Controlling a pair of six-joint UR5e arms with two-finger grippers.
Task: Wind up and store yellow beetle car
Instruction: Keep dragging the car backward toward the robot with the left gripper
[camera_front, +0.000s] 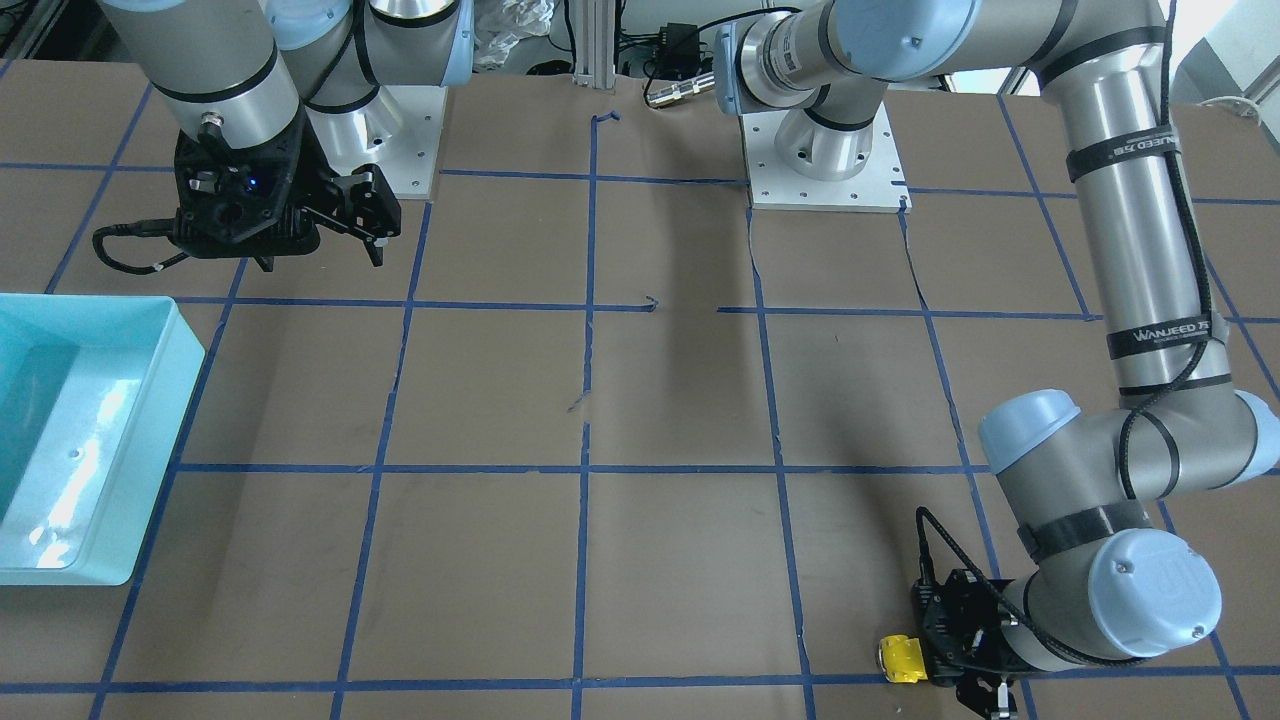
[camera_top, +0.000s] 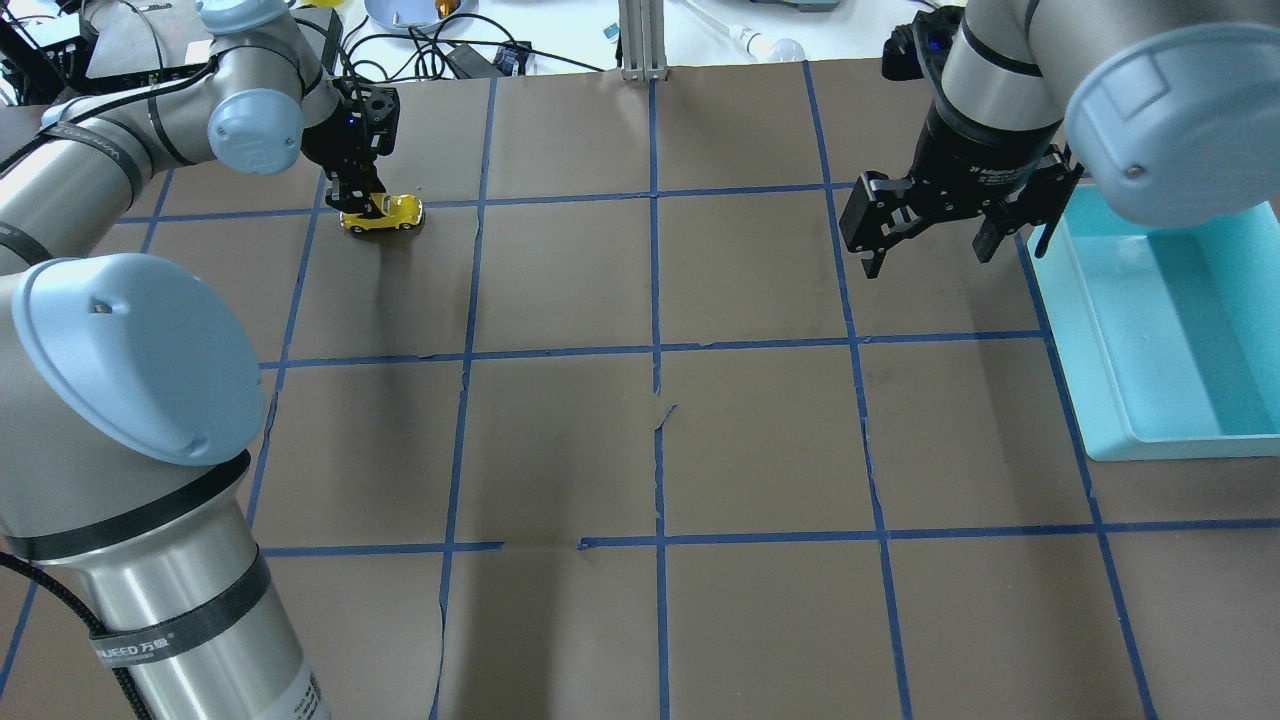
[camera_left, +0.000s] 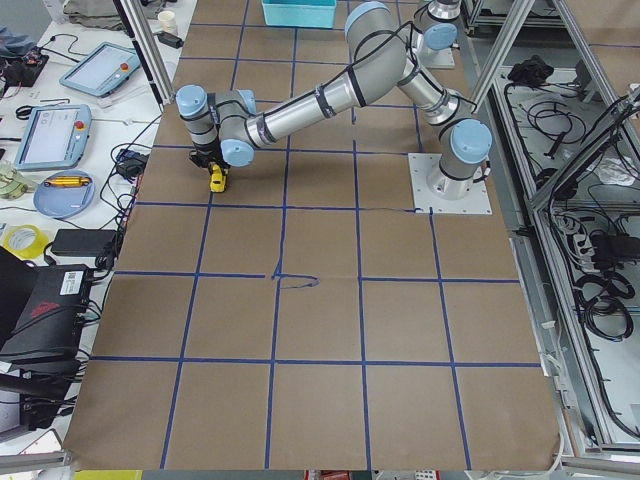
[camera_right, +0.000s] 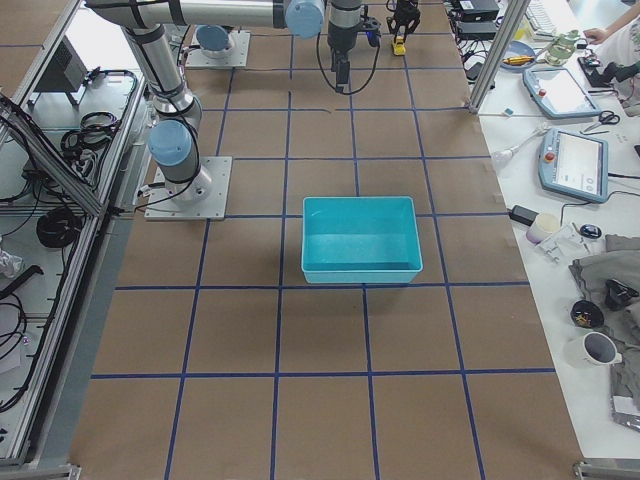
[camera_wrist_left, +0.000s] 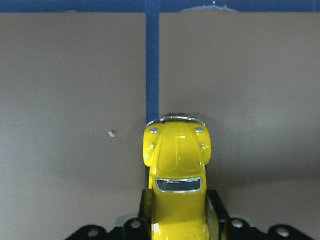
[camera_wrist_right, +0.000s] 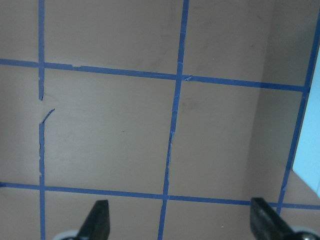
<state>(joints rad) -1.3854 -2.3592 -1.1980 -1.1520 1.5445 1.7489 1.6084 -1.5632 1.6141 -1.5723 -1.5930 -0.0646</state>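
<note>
Closest to the left wrist camera sat the yellow beetle car (camera_wrist_left: 177, 165). It was round, smooth and shiny, with a dark window and a silver bumper. The left gripper (camera_wrist_left: 180, 210) was clamped on the car's back half, one black finger (camera_wrist_left: 145, 212) pressed to each side. The car's nose pointed to 12 o'clock in that view, along a line of blue tape (camera_wrist_left: 152, 60).

Seen from overhead, the car (camera_top: 382, 213) stood on its wheels at about 10 o'clock on the table (camera_top: 560, 440), near the far edge. The table top was flat brown paper with a grid of blue tape and small rips along some lines.

The right gripper (camera_top: 925, 250) hung above the paper at about 2 o'clock, its jaws wide apart and holding nothing. Just beside it, at 3 o'clock, lay the light blue bin (camera_top: 1080, 350). It was a plastic box with straight walls, round corners and a shiny floor. Many brown squares lay between the car and the bin.
</note>
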